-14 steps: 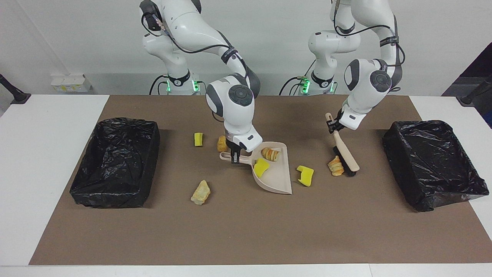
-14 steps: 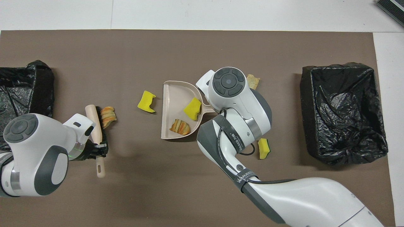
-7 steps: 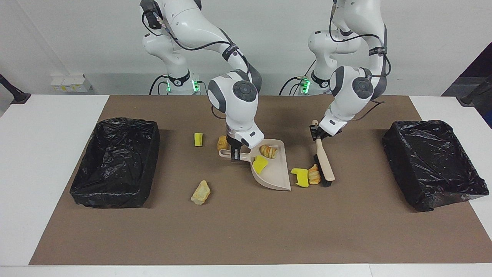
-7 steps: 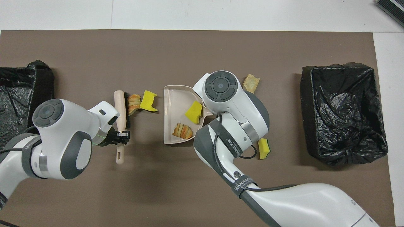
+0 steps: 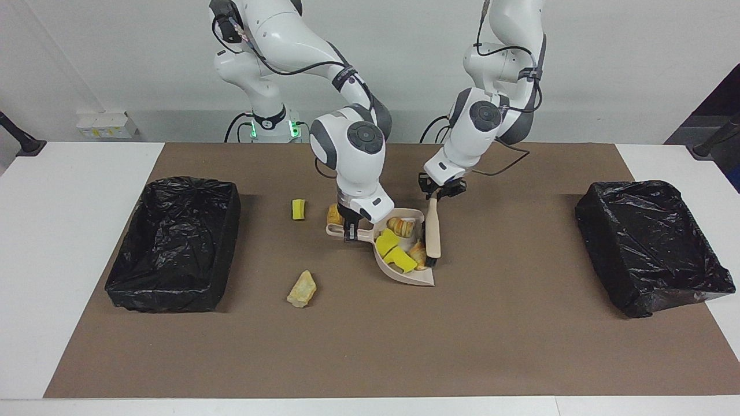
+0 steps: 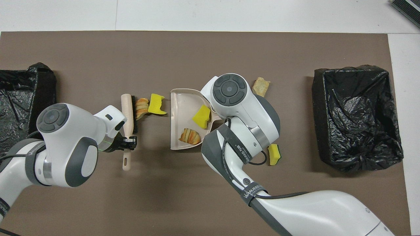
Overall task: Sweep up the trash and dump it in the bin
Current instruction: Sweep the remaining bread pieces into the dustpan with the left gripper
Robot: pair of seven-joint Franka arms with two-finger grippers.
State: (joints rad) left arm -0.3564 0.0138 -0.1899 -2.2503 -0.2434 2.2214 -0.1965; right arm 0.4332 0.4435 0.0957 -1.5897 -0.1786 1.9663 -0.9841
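Note:
My right gripper [image 5: 351, 229] is shut on the handle of the beige dustpan [image 5: 411, 273], which lies on the mat mid-table. My left gripper [image 5: 442, 190] is shut on the hand brush [image 5: 433, 234], whose head stands at the pan's open edge. In the pan lie two yellow sponge chunks [image 5: 386, 240] and two bread lumps [image 5: 402, 226]. The overhead view shows the brush [image 6: 127, 106] pushing a bread lump [image 6: 141, 107] and a sponge chunk [image 6: 156, 104] just short of the pan [image 6: 179, 98]. Loose trash: a sponge chunk [image 5: 298, 209], a bread lump [image 5: 333, 215], a tan lump [image 5: 302, 289].
A black-lined bin [image 5: 173, 242] stands at the right arm's end of the table and another [image 5: 647, 242] at the left arm's end. A brown mat [image 5: 370, 346] covers the table's middle.
My left gripper has swept the brush toward the dustpan, pushing a bread lump and a yellow sponge chunk along; in the facing view they now lie in the pan. The right gripper barely moved.

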